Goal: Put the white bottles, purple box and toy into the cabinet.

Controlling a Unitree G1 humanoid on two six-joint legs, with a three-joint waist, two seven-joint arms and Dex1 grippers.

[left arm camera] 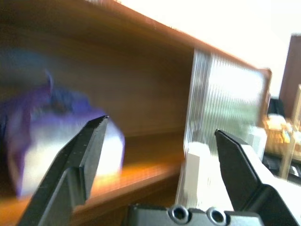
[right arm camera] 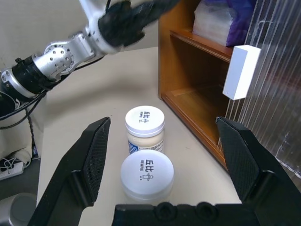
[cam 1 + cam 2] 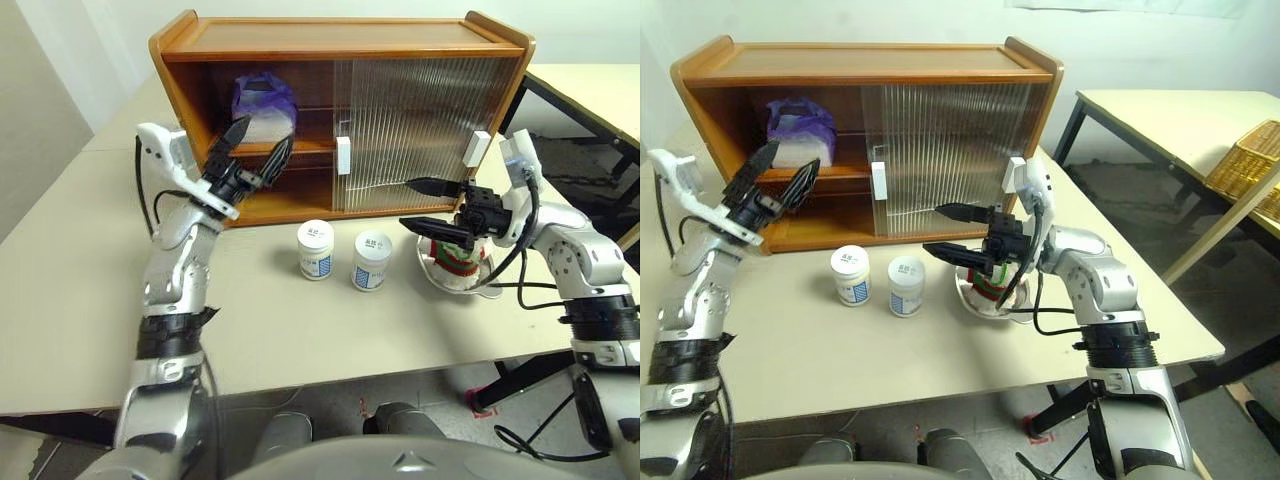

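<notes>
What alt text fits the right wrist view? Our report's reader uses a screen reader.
Two white bottles stand on the table between the open right gripper's black fingers. Beside them is the cabinet, with the purple box on its upper shelf, and the left gripper beyond.

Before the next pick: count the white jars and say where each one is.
2. Both stand on the table before the cabinet: one jar nearer its open half, the other jar beside it, towards the bowl. None seen inside.

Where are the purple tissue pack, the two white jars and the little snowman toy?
purple box (image 3: 262, 103): left eye view, its crinkly front, on the cabinet's upper shelf.
white bottles (image 3: 315, 250): left eye view, left jar's label.
toy (image 3: 455, 262): left eye view, its scarf, in the bowl.
</notes>
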